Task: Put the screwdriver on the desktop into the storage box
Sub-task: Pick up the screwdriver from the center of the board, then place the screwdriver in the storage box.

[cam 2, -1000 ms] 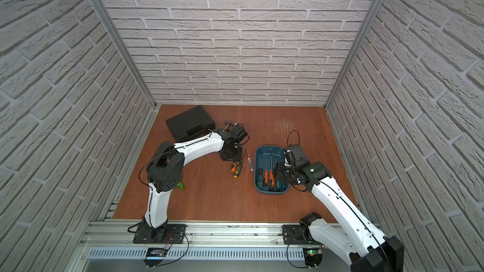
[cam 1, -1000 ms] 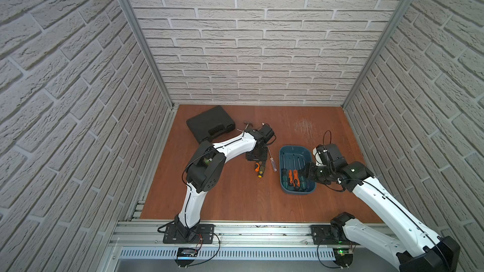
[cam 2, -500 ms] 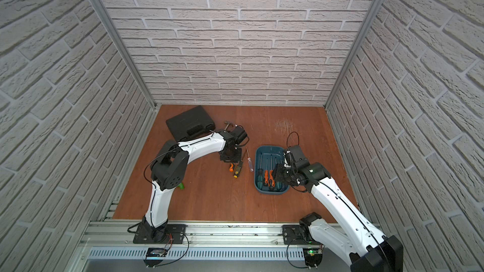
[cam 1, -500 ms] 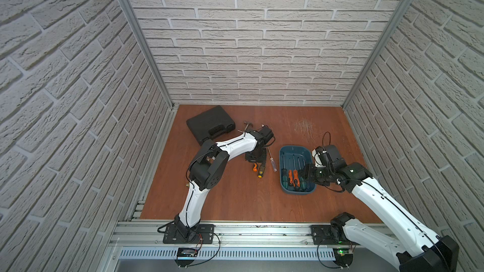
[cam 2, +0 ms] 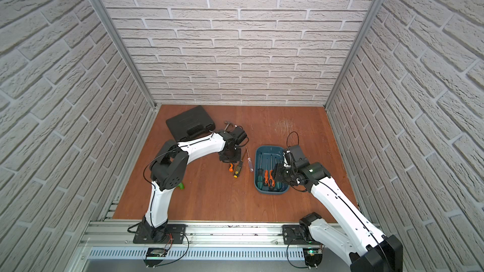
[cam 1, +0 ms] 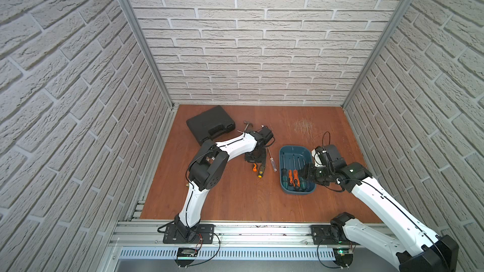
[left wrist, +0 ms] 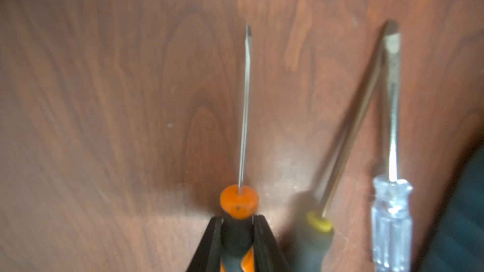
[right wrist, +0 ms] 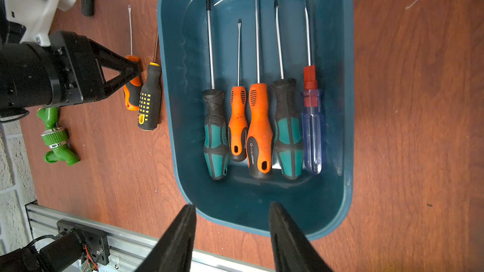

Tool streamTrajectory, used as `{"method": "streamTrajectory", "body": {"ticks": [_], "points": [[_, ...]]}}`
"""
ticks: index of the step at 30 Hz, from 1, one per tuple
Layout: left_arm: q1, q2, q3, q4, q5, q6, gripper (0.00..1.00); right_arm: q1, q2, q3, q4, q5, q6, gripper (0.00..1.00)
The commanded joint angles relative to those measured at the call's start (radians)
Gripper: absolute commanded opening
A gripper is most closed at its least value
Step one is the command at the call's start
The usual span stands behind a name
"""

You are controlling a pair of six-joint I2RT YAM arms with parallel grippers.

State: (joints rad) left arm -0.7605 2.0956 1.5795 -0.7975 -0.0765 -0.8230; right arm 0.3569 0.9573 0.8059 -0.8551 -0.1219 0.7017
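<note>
Left gripper [left wrist: 237, 221]: I pinch the handle of the orange-and-black screwdriver [left wrist: 239, 201], which lies on the desktop [left wrist: 104, 100] near the storage box [right wrist: 348, 100]. Right gripper [right wrist: 231, 206]: my jaws are spread and empty over the storage box rim; five screwdrivers [right wrist: 259, 126] lie inside.

Lab robot cell, brick-patterned wall panels [cam 1: 248, 48], aluminium frame rail [cam 1: 262, 232] carrying left arm [cam 1: 235, 146] and right arm [cam 1: 379, 200], wood-grain tabletop [cam 1: 235, 200]

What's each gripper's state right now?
Left gripper: shut on the orange-and-black screwdriver.
Right gripper: open, holding nothing.
</note>
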Motion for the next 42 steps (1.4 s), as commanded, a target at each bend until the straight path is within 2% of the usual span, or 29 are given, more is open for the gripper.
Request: {"method": "streamTrajectory", "body": {"ticks": [1, 6, 11, 18, 24, 32, 42], "points": [[-0.006, -0.088, -0.012, -0.044, -0.077, -0.018, 0.13, -0.007, -0.004, 0.008, 0.025, -0.003, 0.002, 0.52], [-0.037, -0.188, 0.005, -0.056, -0.108, -0.053, 0.12, -0.010, -0.027, 0.008, -0.001, 0.061, 0.037, 0.52], [-0.144, -0.201, 0.119, -0.081, -0.109, -0.101, 0.12, -0.048, -0.043, 0.027, -0.077, 0.166, 0.059, 0.54], [-0.286, -0.063, 0.346, -0.083, -0.088, -0.162, 0.13, -0.102, -0.101, 0.070, -0.138, 0.233, 0.054, 0.54], [-0.336, 0.094, 0.488, -0.103, -0.051, -0.182, 0.14, -0.116, -0.131, 0.087, -0.182, 0.262, 0.033, 0.55], [-0.363, 0.185, 0.539, -0.149, -0.075, -0.256, 0.14, -0.118, -0.180, 0.064, -0.212, 0.256, 0.050, 0.55], [-0.375, 0.154, 0.454, -0.158, -0.109, -0.353, 0.14, -0.119, -0.187, 0.050, -0.210, 0.247, 0.065, 0.55]]}}
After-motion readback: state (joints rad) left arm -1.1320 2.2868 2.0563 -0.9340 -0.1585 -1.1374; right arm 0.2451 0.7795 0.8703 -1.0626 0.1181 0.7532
